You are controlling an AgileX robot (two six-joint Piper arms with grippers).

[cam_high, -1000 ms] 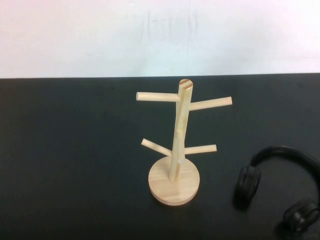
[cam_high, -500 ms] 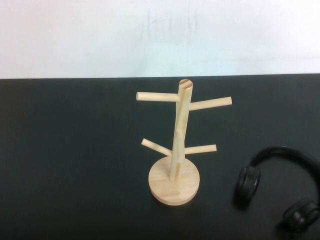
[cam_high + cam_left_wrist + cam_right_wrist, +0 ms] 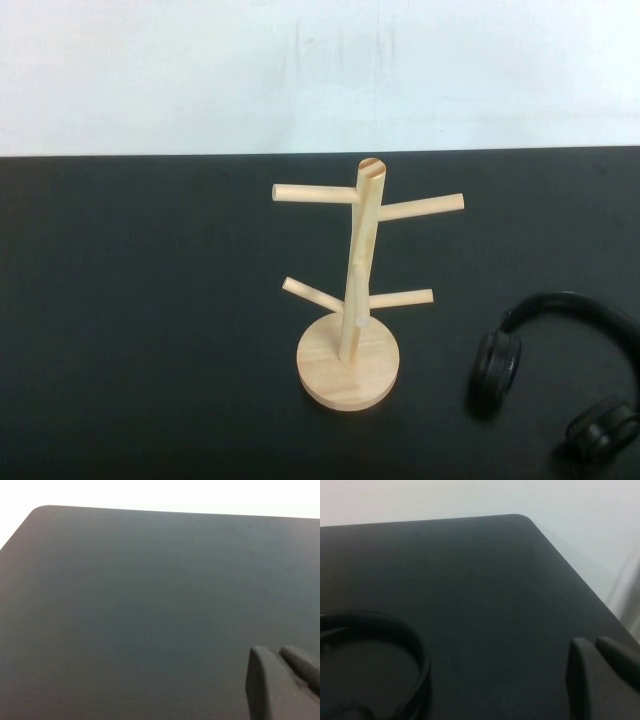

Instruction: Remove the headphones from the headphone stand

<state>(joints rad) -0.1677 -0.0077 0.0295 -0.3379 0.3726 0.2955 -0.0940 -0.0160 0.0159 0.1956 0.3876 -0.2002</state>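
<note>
Lying flat on the black worktop [image 3: 150, 330], the headphones [image 3: 560, 375] are resting off to the right of the headphone stand [image 3: 355, 290], well apart from it and not touching any of its pegs. Their arched headband is curving up and over toward the worktop's right edge, with one round ear cup sitting nearer the stand and the other lying closer to the front right corner. The headphone stand is standing upright near the middle of the worktop on its round wooden base, its slim post carrying four short pegs, two high and two low, all of them bare. Neither arm is showing in the high view. In the left wrist view, the left claw [image 3: 282, 680] is hovering over a bare stretch of dark worktop near a rounded corner, and only the dark tips of its fingers are peeking in at the edge, lying close together with nothing between them. In the right wrist view, the right claw [image 3: 602, 675] is hanging over the worktop just beside the headband of the headphones, which is curving through the near corner of that view; its two finger tips are likewise sitting close together, holding nothing and not touching the headphones.
</note>
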